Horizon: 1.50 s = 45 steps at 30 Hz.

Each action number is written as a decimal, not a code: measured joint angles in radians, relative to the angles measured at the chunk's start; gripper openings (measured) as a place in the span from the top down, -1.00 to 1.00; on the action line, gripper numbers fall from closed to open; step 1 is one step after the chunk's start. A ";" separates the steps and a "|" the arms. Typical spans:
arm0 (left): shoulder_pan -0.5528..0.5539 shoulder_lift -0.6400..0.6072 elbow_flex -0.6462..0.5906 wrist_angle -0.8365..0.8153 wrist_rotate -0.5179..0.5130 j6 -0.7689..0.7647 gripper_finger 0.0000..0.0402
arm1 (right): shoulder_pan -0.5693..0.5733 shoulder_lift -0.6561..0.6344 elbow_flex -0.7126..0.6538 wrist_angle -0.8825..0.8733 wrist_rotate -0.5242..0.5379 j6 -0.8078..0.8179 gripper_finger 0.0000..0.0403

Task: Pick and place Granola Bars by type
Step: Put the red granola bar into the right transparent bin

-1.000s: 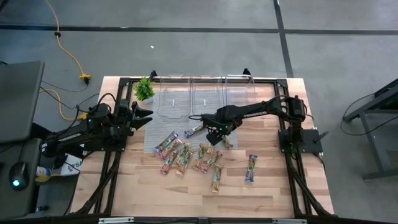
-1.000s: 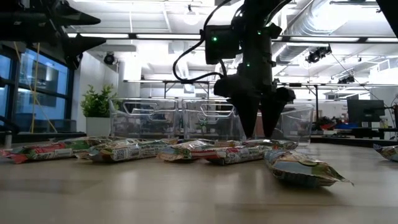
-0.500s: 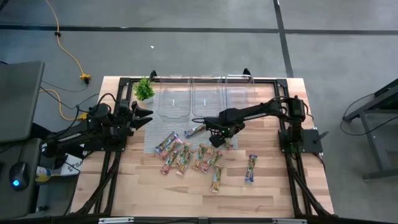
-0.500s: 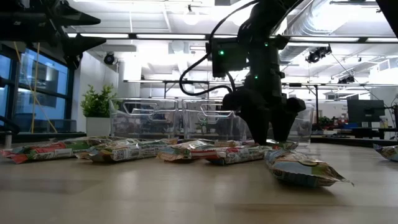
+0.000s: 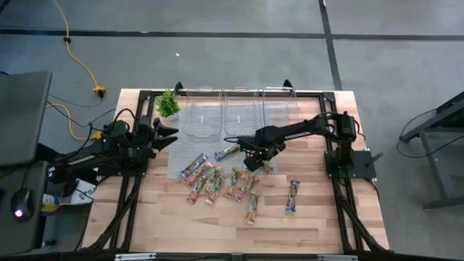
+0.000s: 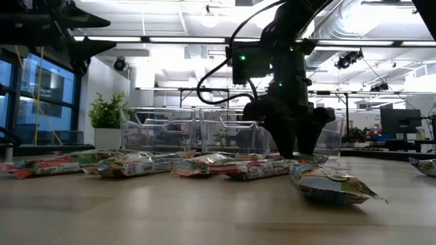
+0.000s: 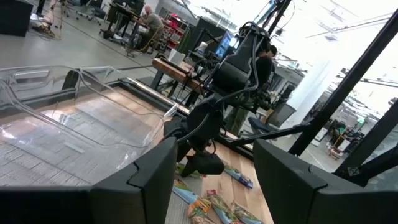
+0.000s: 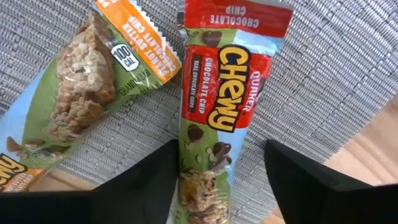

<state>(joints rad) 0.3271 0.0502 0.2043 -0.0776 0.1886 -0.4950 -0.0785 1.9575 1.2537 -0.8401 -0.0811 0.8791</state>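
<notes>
Several granola bars (image 5: 217, 181) lie flat in a loose cluster on the grey mat and the wood. One lies apart (image 5: 292, 196). My right gripper (image 5: 255, 158) is low over the cluster's far right part, open and pointing down. In the right wrist view, my right gripper (image 8: 221, 149) has one finger on either side of a red Chewy bar (image 8: 227, 106). The bar lies flat on the mat, and an orange-green bar (image 8: 93, 87) lies beside it. I see no touch between fingers and wrapper. My left gripper (image 5: 172, 136) waits open at the table's left, raised.
Three clear bins (image 5: 239, 112) stand in a row at the far edge, with a small green plant (image 5: 168, 104) to their left. A blue-purple bar (image 5: 226, 152) lies just left of my right gripper. Bare wood (image 5: 326, 217) shows near the front edge.
My right gripper has come down toward the bars and shifted a little toward the table's right, then held still, low over the red bar. No bar has moved.
</notes>
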 joint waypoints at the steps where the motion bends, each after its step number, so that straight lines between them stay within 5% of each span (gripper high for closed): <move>1: 0.000 0.000 0.000 0.000 0.000 0.000 -0.02 | 0.000 0.000 0.000 0.006 -0.006 0.000 -0.03; 16: 0.000 0.000 0.000 0.000 0.000 0.000 -0.02 | 0.002 -0.001 0.017 -0.001 -0.049 -0.004 0.33; 32: 0.000 0.000 0.000 0.000 0.001 0.000 -0.02 | 0.015 -0.086 0.202 -0.121 0.036 -0.043 0.38; 45: 0.000 0.000 0.000 0.000 0.004 0.000 -0.02 | 0.018 -0.085 0.016 0.052 -0.034 -0.029 0.37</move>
<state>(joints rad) 0.3271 0.0499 0.2043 -0.0774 0.1927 -0.4953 -0.0602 1.8725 1.2700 -0.7885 -0.1155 0.8503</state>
